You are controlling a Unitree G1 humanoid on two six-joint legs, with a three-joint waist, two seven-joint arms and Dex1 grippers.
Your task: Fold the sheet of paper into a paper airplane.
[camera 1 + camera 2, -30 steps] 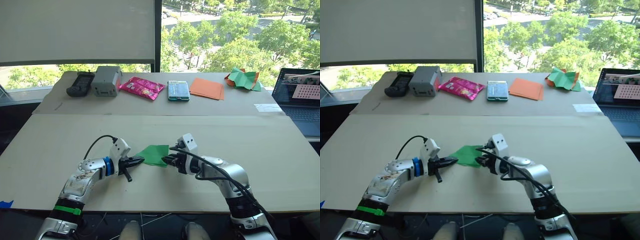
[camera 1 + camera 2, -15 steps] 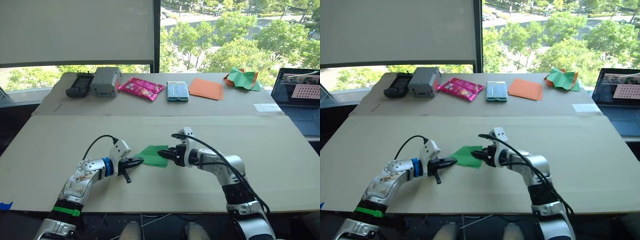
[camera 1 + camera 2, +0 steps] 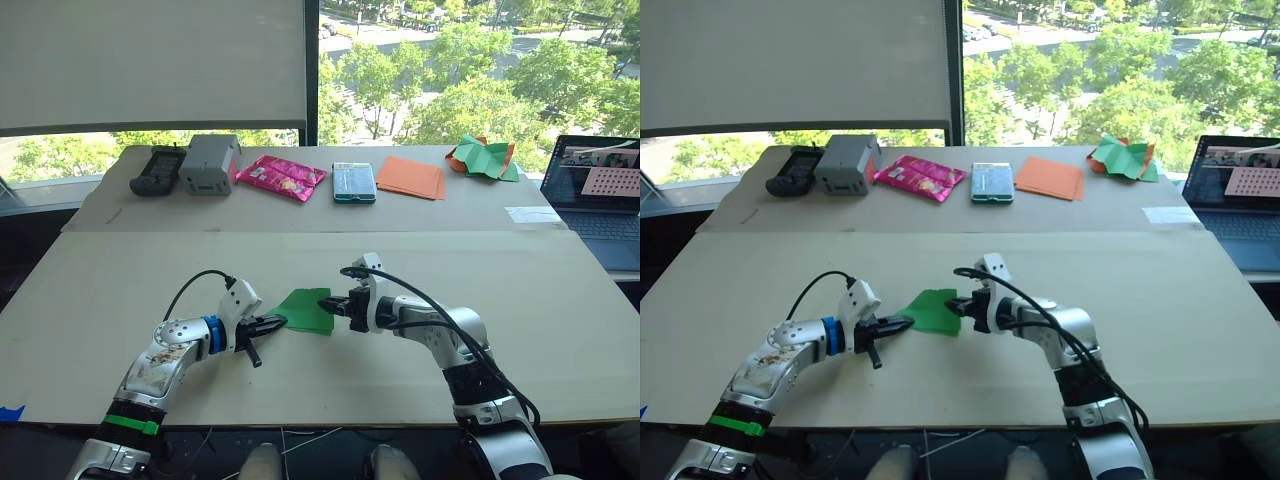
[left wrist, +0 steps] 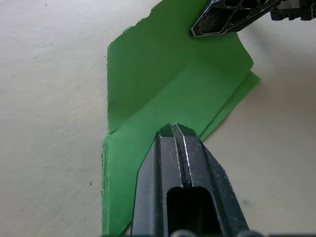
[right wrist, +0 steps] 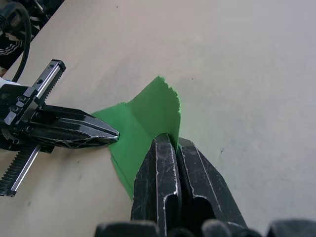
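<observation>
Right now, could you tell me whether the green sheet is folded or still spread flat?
Folded: the sheet of paper shows a crease and a layer doubled over another.

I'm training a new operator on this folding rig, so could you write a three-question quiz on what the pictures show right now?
1. True or false: the left gripper is shut on the sheet of paper.
2. Which lies nearest the laptop? A) the orange sheets B) the crumpled green-and-orange bundle C) the pink packet
3. Fill in: the right gripper meets the sheet of paper on the side ____ the left gripper.

Key: 1 true; 2 B; 3 opposite.
</observation>
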